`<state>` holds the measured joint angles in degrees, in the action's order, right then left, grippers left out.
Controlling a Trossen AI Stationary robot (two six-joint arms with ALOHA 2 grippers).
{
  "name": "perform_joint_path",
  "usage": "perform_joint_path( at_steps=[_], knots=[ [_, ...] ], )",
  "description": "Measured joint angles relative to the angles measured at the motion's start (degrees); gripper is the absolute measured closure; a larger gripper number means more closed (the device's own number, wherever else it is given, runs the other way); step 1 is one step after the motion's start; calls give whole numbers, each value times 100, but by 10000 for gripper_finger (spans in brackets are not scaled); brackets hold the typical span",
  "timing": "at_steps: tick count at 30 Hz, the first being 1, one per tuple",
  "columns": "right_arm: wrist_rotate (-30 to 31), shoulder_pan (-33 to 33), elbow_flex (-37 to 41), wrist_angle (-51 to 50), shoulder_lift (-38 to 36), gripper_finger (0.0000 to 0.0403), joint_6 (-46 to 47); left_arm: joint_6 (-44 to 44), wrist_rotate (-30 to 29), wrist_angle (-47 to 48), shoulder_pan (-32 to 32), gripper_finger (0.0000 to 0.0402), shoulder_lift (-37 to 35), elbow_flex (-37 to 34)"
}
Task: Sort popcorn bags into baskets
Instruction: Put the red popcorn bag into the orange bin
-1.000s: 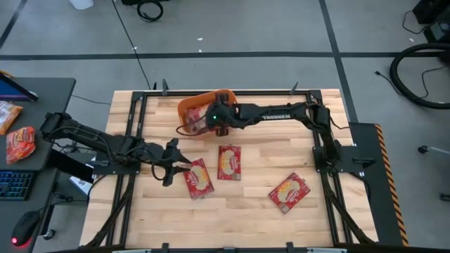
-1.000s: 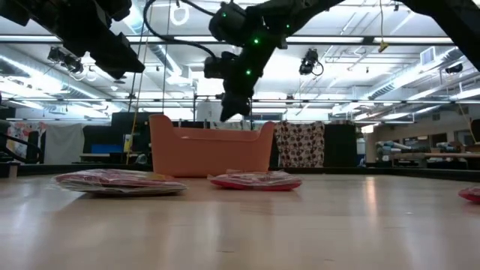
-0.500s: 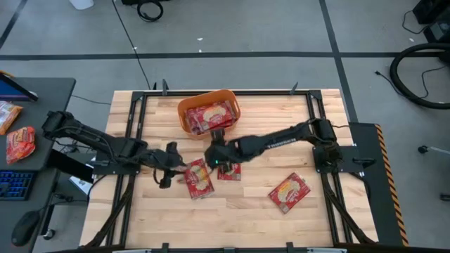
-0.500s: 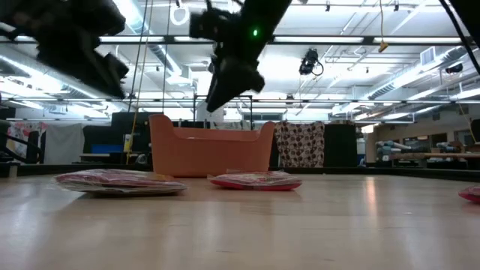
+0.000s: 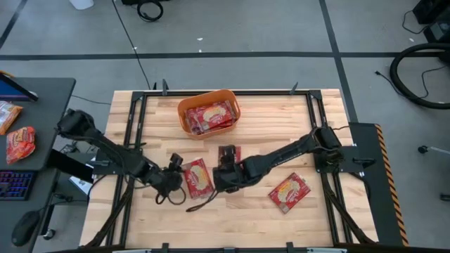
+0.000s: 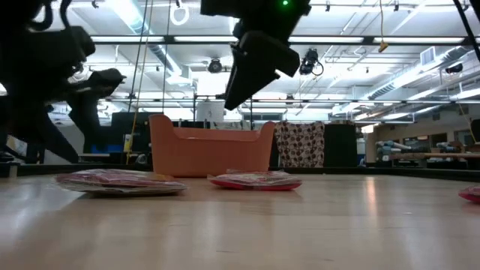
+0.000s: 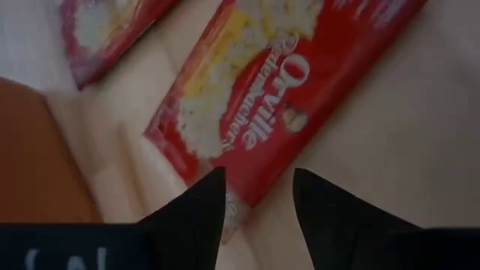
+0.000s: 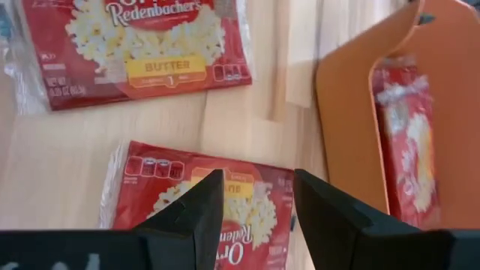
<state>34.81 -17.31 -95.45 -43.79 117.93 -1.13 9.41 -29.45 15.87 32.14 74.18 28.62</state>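
Three red popcorn bags lie flat on the wooden table: a left one (image 5: 199,178), a middle one (image 5: 229,156) and a right one (image 5: 289,191). More bags lie in the orange basket (image 5: 184,112) at the far middle. My left gripper (image 5: 180,177) is open just above the left bag's far-left end, touching nothing. My right gripper (image 5: 223,176) is open above the middle bag (image 8: 202,202), touching nothing. In the low view only my right gripper hangs well above the bags (image 6: 120,181) (image 6: 255,180).
The basket (image 8: 352,105) stands at the table's far side, its wall (image 6: 210,154) behind the bags in the low view. Black frame rails run along the table's left and right sides (image 5: 133,133). Bare wood lies toward the near edge.
My right gripper has gone from above the basket toward the table's near edge and now hangs over the middle bag. My left gripper has gone down and a little toward the near edge and the left, closer to the left bag. The bags on the table have stayed put.
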Motion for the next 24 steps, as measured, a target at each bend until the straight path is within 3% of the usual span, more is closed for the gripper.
perform_joint_path(
  at_steps=[6, 13, 16, 20, 24],
  knots=[
    [177, -191, 198, -11, 2, 237, 232, 589, -131, -47, 93, 237, 721, 2],
    [179, -207, 213, 213, 4, 237, 358, 592, -845, -502, 83, 245, 1204, 21],
    [179, -244, 213, 370, 4, 237, 220, 502, -816, -557, 81, 272, 1208, 9],
    [93, -268, 213, 612, 4, 237, 107, 150, -745, -601, 70, 336, 1208, -2],
    [-289, -319, 213, 1020, 4, 237, 32, -503, -762, -707, 46, 391, 1196, -2]
  ],
)
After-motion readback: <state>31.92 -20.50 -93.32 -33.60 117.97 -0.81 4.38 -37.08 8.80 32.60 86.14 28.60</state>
